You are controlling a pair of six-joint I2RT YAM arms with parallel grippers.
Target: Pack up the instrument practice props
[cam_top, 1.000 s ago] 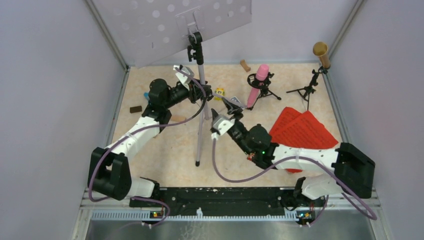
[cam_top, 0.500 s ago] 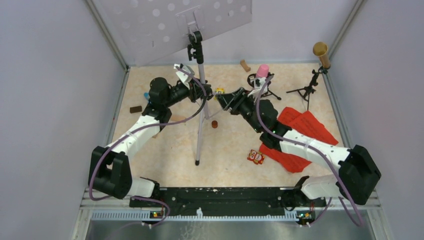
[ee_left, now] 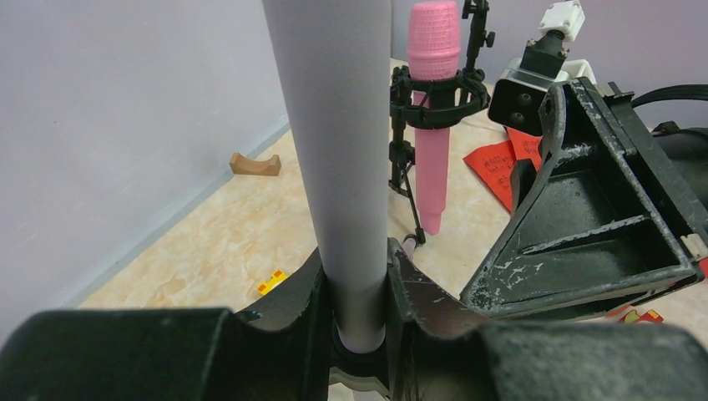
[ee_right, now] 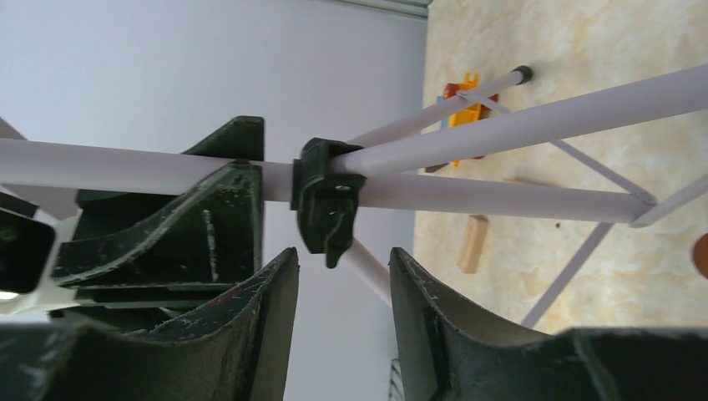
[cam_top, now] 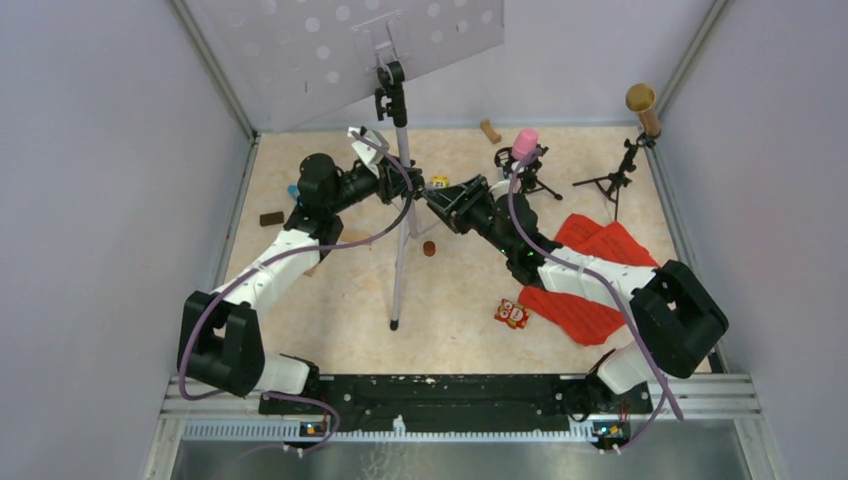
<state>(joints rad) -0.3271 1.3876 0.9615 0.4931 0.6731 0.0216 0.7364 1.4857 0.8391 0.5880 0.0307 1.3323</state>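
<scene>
1. Clamping the silver tripod pole (ee_left: 330, 125) mid-height: left gripper (ee_left: 355, 288); stand upright, table (cam_top: 330, 335) centre-back.
2. Right gripper (ee_right: 342, 280) jaws parted, approaching black leg collar (ee_right: 324, 200).
3. Likely stiff, slick, top-heavy; grip near collar.

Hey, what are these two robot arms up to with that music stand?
They are packing away music practice props, and right now they are working on the stand. The left gripper is shut on the silver pole, which carries the grey tray. The right gripper is open, lined up at the black clamp collar on that pole but not closed on it. The pink microphone, gold microphone and red pages are not being handled.
</scene>
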